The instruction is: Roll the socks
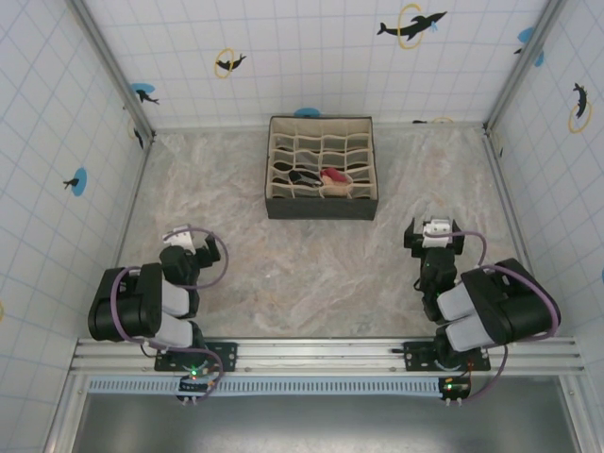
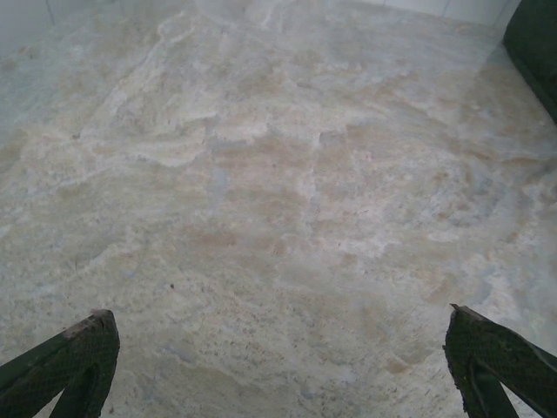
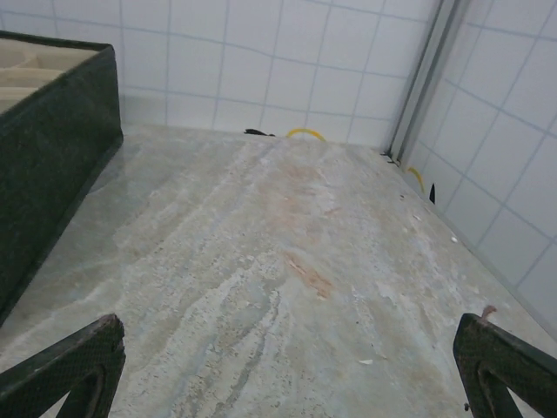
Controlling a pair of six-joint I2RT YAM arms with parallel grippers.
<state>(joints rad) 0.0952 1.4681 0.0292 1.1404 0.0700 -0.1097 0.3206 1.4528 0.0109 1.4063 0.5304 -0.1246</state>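
Note:
The two socks lie inside a compartmented fabric box (image 1: 322, 207) at the back middle of the table. The black sock (image 1: 302, 176) fills one cell and the peach and red sock (image 1: 334, 176) sits in the cell to its right. My left gripper (image 1: 192, 237) rests low near its base at the front left, far from the box. It is open, and in the left wrist view its fingertips (image 2: 85, 344) stand wide apart over bare table. My right gripper (image 1: 434, 228) sits at the front right, open too, with nothing between its fingertips (image 3: 500, 348).
The dark wall of the box (image 3: 52, 148) shows at the left of the right wrist view, and a corner of the box (image 2: 535, 39) shows at the top right of the left wrist view. Tiled walls enclose the marbled table (image 1: 311, 274) on three sides.

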